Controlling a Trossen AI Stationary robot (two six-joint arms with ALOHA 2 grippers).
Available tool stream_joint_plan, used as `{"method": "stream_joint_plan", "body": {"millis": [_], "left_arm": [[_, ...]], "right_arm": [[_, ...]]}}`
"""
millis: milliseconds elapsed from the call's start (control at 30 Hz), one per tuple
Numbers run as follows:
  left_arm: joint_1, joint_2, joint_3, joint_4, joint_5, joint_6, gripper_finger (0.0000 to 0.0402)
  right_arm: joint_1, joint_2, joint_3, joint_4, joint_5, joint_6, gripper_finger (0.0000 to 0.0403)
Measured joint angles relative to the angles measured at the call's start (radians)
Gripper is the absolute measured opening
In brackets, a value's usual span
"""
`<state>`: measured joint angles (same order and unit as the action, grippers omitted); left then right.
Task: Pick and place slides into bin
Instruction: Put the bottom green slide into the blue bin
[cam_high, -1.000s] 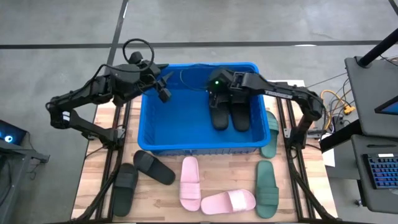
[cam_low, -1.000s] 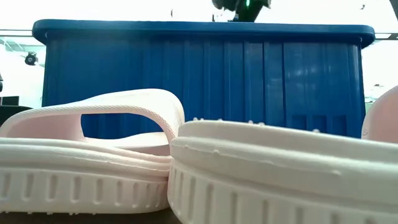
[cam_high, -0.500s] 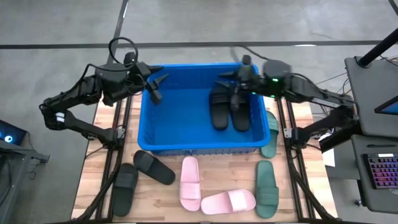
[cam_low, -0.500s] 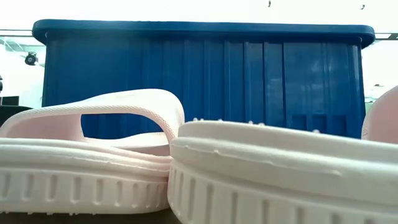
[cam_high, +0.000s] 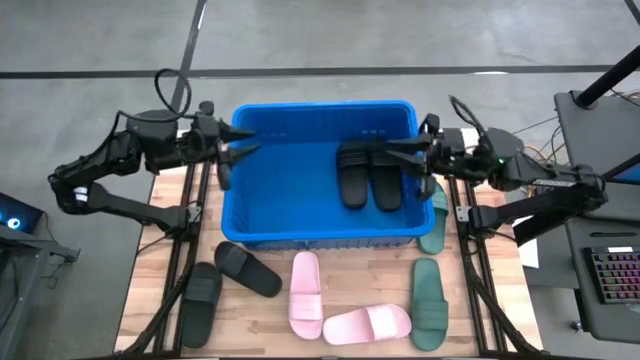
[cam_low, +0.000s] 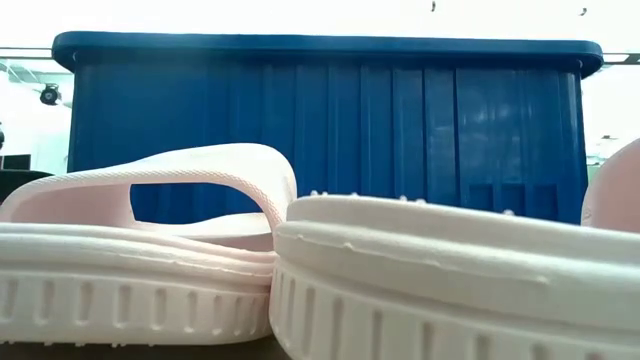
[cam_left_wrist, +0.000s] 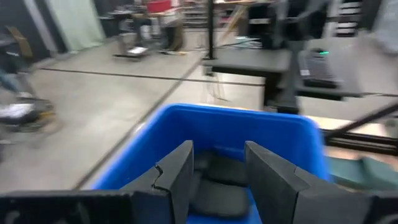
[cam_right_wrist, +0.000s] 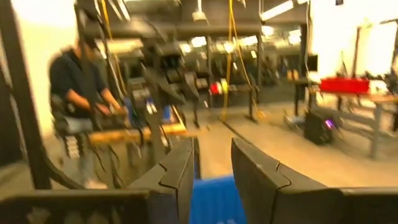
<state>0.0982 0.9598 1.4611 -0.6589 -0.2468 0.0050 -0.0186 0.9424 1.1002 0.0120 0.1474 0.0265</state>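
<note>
Bin (cam_high: 300, 215) holds two black slides (cam_high: 368, 176) near right wall. Both grippers, left gripper (cam_high: 240, 150) and right gripper (cam_high: 395, 152), part open, hold nothing.

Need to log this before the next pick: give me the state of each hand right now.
Left hand: open, holding nothing, at the bin's left rim.
Right hand: open, empty, over the bin's right side.
</note>
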Motion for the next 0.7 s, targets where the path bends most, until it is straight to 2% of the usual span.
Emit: {"method": "stream_joint_plan", "body": {"millis": [167, 333, 700], "left_arm": [[0.000, -0.084, -0.069, 0.005, 0.144, -0.028, 0.0128], [-0.001, -0.156, -0.136, 0.007, 0.192, -0.089, 0.0128], [0.000, -0.257, -0.270, 0.007, 0.222, -0.138, 0.0128]], "right_arm": [[0.044, -0.061, -0.160, 0.237, 0.000, 0.006, 0.0092], [0.069, -0.060, -0.255, 0.354, 0.004, 0.102, 0.0087], [0.084, 0.029, -0.226, 0.363, 0.011, 0.158, 0.0086]]}}
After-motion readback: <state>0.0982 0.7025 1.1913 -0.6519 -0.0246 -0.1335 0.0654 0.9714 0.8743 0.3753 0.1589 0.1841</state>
